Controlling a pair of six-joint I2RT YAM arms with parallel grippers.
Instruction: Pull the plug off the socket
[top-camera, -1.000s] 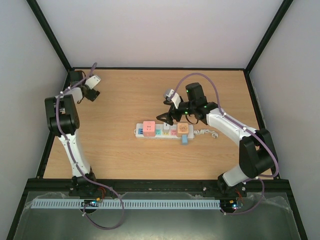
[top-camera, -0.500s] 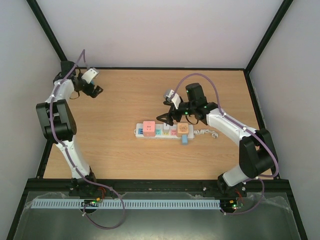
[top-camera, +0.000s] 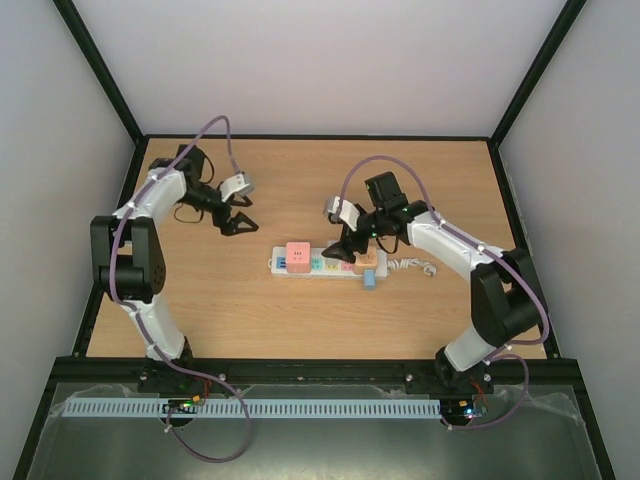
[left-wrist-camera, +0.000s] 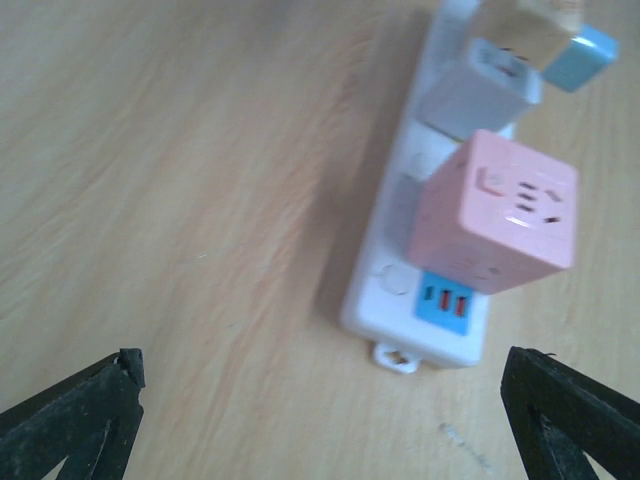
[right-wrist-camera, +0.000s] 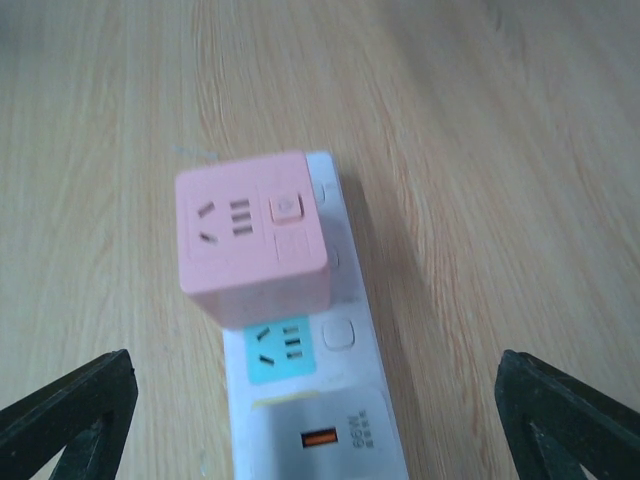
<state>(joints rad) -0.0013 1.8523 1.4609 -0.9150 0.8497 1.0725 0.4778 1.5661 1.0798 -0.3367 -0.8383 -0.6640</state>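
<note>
The socket (top-camera: 322, 266) is a long white power strip lying in the middle of the table, also seen in both wrist views (left-wrist-camera: 394, 283) (right-wrist-camera: 347, 262). Three plugs sit in it: a pink cube (top-camera: 297, 256) (left-wrist-camera: 497, 215) (right-wrist-camera: 250, 235) at its left end, a white USB charger (right-wrist-camera: 320, 435) (left-wrist-camera: 478, 92) mid-strip, and an orange cube (top-camera: 367, 258) at the right. My right gripper (top-camera: 345, 249) (right-wrist-camera: 318, 415) hovers open over the white charger, touching nothing. My left gripper (top-camera: 240, 222) (left-wrist-camera: 320, 420) is open, up and to the left of the strip's pink end.
A small blue block (top-camera: 369, 279) (left-wrist-camera: 583, 55) lies against the strip's near side by the orange cube. The strip's coiled white cord (top-camera: 415, 267) trails right. A free blue outlet (right-wrist-camera: 278, 350) shows between the pink cube and the charger. Black frame rails border the table.
My left arm has swung from the far left corner toward the strip's left end. My right gripper has dropped closer over the strip's middle. Nothing was taken hold of.
</note>
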